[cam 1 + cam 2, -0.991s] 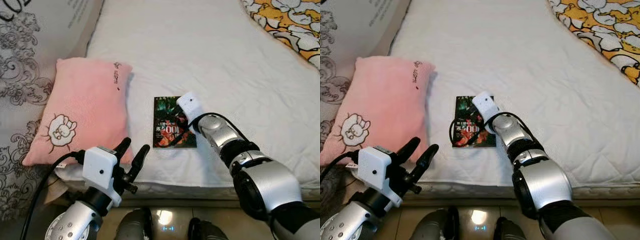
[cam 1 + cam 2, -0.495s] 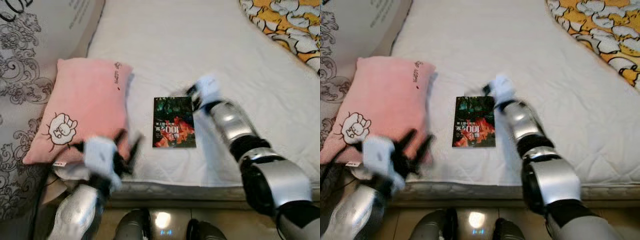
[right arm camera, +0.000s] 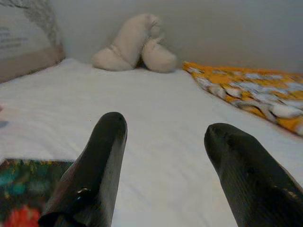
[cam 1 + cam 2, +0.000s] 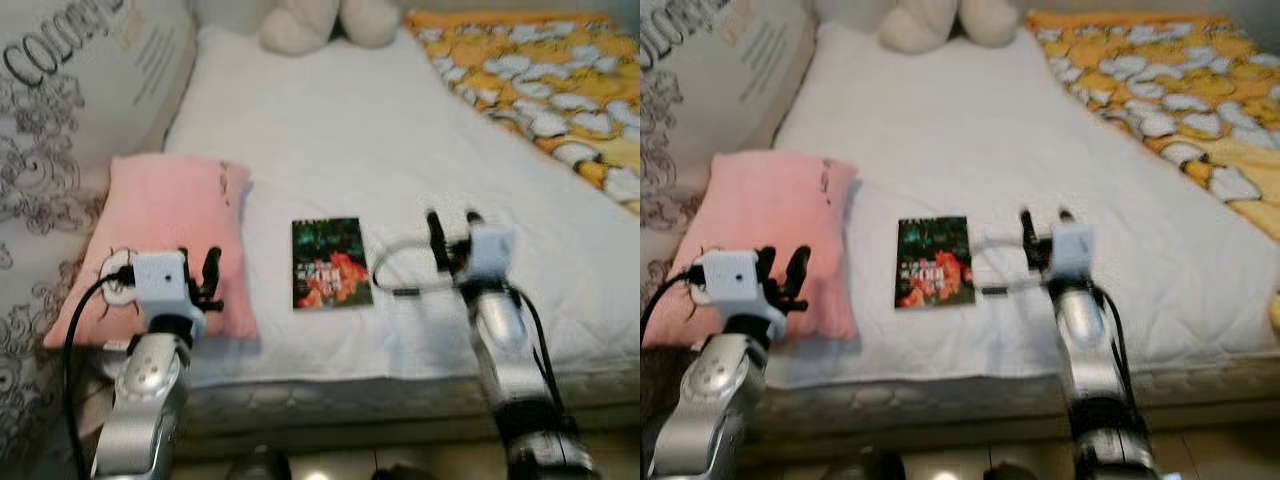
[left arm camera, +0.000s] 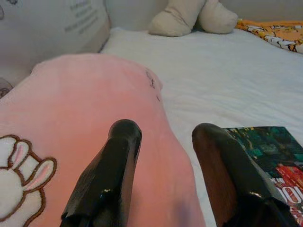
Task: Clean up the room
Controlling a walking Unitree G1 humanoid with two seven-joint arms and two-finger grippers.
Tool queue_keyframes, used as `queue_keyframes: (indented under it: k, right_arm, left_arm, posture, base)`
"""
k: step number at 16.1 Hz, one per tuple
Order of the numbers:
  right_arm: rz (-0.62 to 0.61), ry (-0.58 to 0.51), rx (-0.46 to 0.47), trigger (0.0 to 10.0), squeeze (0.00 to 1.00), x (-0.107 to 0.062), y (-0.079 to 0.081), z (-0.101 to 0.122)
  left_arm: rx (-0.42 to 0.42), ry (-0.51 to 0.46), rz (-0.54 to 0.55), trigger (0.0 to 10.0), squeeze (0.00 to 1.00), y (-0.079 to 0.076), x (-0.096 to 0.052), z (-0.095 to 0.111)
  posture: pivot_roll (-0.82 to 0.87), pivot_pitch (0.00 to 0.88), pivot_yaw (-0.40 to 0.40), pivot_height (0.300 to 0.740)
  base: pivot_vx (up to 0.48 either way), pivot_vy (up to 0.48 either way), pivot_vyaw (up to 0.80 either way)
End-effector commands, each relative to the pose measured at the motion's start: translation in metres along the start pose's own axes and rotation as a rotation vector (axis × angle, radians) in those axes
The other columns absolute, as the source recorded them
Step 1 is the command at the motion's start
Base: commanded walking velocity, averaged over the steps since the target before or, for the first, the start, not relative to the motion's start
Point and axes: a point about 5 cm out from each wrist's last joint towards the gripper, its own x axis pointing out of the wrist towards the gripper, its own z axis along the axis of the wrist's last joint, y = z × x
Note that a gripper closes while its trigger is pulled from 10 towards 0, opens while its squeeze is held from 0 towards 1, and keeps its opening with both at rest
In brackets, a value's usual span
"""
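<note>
bed (image 4: 330, 120): white quilted cover, we see it bare ahead of our right end effector (image 4: 450, 222) | book (image 4: 331, 262): flat, between our two end effectors | pink pillow (image 4: 165, 235): under our left end effector (image 4: 198, 268) | cream plush toy (image 4: 318, 22): far end | yellow patterned blanket (image 4: 540, 90): beyond the right end effector

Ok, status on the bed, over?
Left gripper open over pink pillow. Right gripper open above the sheet, beside the book. Book flat, untouched. Nothing in the way.
</note>
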Motion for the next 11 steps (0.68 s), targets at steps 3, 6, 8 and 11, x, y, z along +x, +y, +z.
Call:
queue_keyframes:
  k: [3, 6, 8, 11]
  right_arm:
    - [-0.057, 0.058, 0.090, 10.0, 1.00, -0.048, -0.008, -0.021]
    - [-0.059, 0.046, 0.104, 10.0, 1.00, -0.036, -0.010, -0.015]
    - [-0.020, 0.020, 0.148, 10.0, 1.00, -0.028, -0.007, -0.007]
    - [0.011, 0.044, 0.155, 10.0, 1.00, -0.024, -0.005, -0.009]
  left_arm:
    - [0.032, 0.035, -0.050, 10.0, 1.00, -0.001, -0.017, -0.023]
    - [0.016, -0.017, 0.011, 10.0, 1.00, -0.004, 0.000, -0.021]
    - [-0.019, -0.059, 0.000, 10.0, 1.00, -0.005, 0.001, -0.016]
    - [0.004, -0.059, 0.040, 10.0, 1.00, 0.000, 0.000, -0.020]
  posture:
    - [-0.11, 0.000, 0.091, 0.740]
    - [-0.12, 0.000, 0.099, 0.740]
    - [-0.11, 0.000, 0.101, 0.740]
    - [-0.11, 0.000, 0.096, 0.740]
  base:
    - [0.000, 0.000, 0.00]
    - [0.000, 0.000, 0.00]
    - [0.000, 0.000, 0.00]
    - [0.000, 0.000, 0.00]
